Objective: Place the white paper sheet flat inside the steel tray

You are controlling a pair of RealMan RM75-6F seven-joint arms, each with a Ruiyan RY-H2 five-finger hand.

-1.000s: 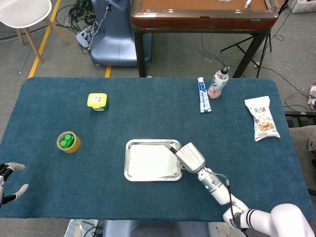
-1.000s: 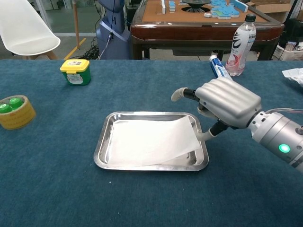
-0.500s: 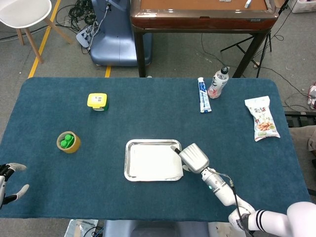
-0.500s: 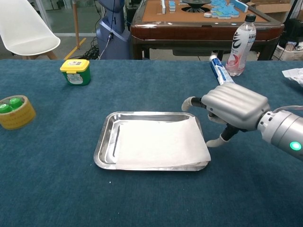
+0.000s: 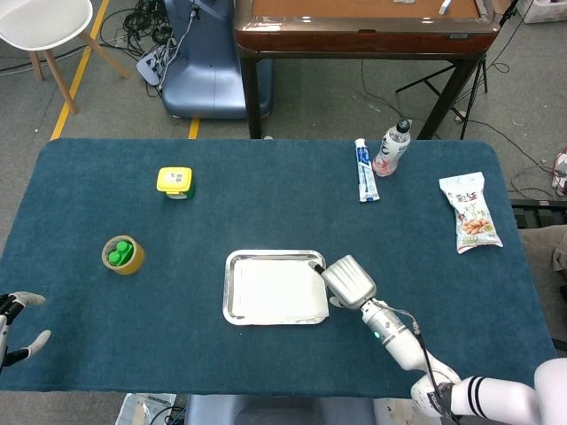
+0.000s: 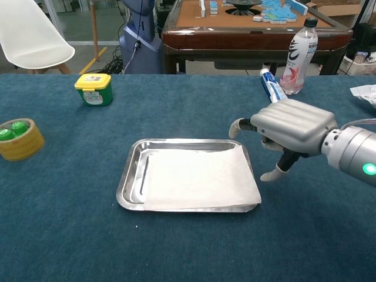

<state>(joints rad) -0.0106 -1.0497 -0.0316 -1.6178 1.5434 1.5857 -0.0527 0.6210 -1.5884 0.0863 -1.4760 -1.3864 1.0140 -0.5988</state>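
Note:
The steel tray sits near the table's front middle. The white paper sheet lies flat in it, shifted right, so its right edge rides over the tray's right rim near the front corner. My right hand hovers just right of the tray with its fingers apart, holding nothing and off the paper. My left hand shows only in the head view, at the table's front left edge, with its fingers spread and nothing in it.
A yellow-lidded jar and a tape roll with green caps stand on the left. A toothpaste tube, a bottle and a snack bag lie at the back right.
The right hand let go of the paper's raised right edge and drew back to the right. The sheet dropped flat into the tray. The left hand stayed put.

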